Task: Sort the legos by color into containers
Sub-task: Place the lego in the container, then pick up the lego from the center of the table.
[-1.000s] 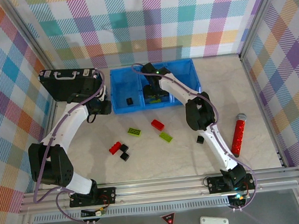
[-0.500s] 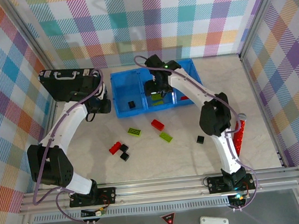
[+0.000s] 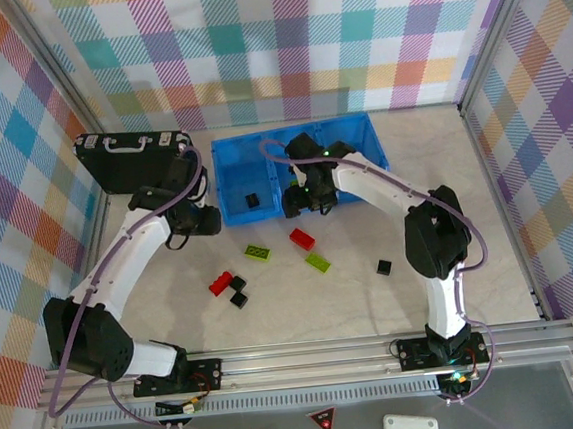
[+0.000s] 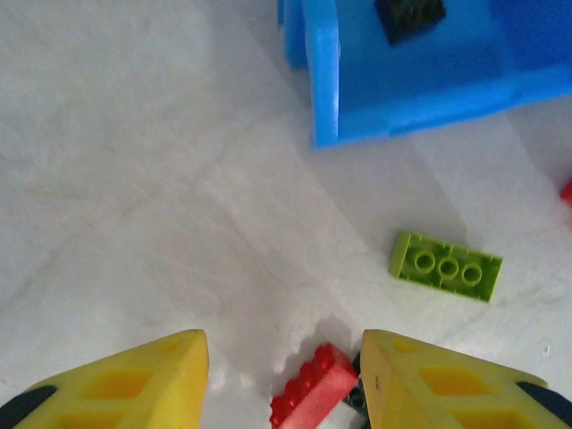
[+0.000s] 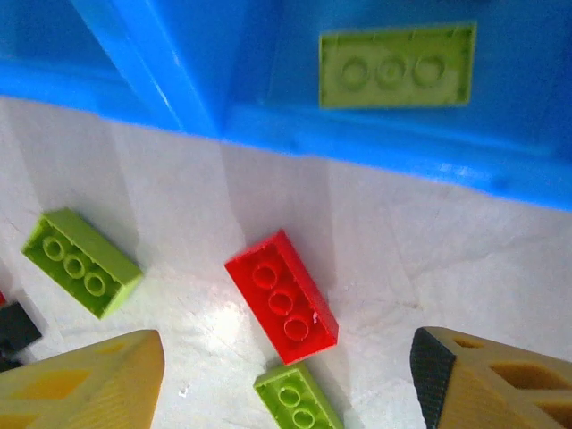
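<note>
Left claw (image 4: 284, 349) open, empty | right claw (image 5: 288, 344) open, empty | right wrist: lime lego (image 5: 396, 65) inside bin (image 5: 179, 80)

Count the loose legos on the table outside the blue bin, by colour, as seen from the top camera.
Red legos: 2
Lime-green legos: 2
Black legos: 3
Total: 7

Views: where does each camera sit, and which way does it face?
Top external: above, behind the bases, facing down at the table; both arms show.
Left wrist: on that wrist, facing down at a green brick; fingertips show.
Right wrist: likewise, fingertips over a red brick by the blue bin.
Both wrist views share that green brick.
</note>
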Robot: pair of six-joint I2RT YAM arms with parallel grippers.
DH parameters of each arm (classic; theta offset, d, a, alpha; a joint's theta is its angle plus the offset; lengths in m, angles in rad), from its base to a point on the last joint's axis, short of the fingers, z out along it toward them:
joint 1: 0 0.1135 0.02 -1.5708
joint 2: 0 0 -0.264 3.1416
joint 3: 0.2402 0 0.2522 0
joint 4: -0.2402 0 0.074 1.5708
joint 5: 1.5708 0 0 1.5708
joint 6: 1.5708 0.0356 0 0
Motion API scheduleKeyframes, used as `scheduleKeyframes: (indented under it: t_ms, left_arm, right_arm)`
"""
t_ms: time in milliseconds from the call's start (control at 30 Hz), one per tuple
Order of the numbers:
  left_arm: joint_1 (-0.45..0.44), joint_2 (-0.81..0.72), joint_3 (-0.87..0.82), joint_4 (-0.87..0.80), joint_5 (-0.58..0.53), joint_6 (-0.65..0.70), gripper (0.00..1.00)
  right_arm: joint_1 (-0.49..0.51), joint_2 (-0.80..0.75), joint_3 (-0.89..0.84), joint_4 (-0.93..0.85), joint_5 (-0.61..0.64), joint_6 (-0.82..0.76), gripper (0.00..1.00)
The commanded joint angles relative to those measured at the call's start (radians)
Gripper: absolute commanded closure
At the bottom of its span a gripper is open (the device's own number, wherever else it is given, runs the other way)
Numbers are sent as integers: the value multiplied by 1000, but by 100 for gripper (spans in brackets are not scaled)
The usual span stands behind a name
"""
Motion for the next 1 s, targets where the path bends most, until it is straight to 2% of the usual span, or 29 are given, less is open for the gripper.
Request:
scheduleKeyframes:
  t_ms: [0, 367, 767, 967]
  left_arm:
    - [-13, -47, -66, -42, 14, -71, 51]
    - [-26, -114, -208, -23, 31, -150, 49]
    - [-25, -197, -210, -3, -12, 3, 47]
    - [-20, -227, -238, 92, -5, 67, 46]
  right_arm:
    - [14, -62, -64, 50, -36, -31, 27]
    - [42, -31, -163, 95, 4, -84, 33]
    - [68, 79, -117, 80, 37, -128, 38]
    - [77, 120, -104, 76, 51, -141, 40]
